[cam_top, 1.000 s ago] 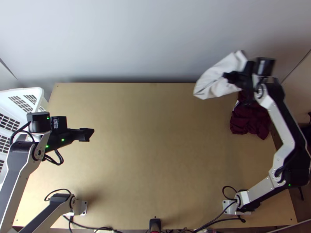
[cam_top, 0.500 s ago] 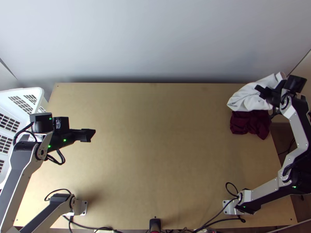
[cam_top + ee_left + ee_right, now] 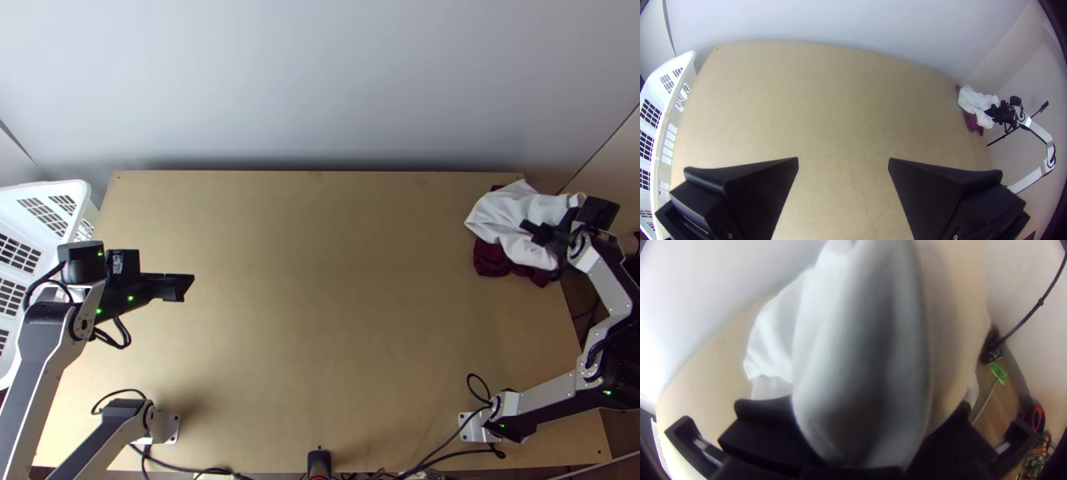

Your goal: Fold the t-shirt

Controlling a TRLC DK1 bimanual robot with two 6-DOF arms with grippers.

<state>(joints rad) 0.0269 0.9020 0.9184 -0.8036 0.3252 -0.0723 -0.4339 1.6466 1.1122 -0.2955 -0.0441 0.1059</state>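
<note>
At the table's far right corner, a white t-shirt (image 3: 512, 218) lies bunched over a dark red cloth (image 3: 492, 260). My right gripper (image 3: 538, 232) is over its right part, shut on the fabric. In the right wrist view the shirt (image 3: 862, 351) bulges up between the fingers of my right gripper (image 3: 853, 449), hiding their tips. Over the table's left part, my left gripper (image 3: 182, 288) holds nothing. The left wrist view shows my left gripper (image 3: 843, 161) open above bare wood, with the shirt (image 3: 974, 102) far off.
A white slatted basket (image 3: 56, 200) stands at the table's left edge. Bare table (image 3: 320, 280) stretches between the two arms. A pale wall (image 3: 320, 88) rises behind the far edge. Past the right side, a green item (image 3: 998, 373) lies on the floor.
My right gripper has carried the white shirt to the right and nearer the table's front, and the shirt now covers much of the dark red cloth. The left gripper has shifted slightly nearer.
</note>
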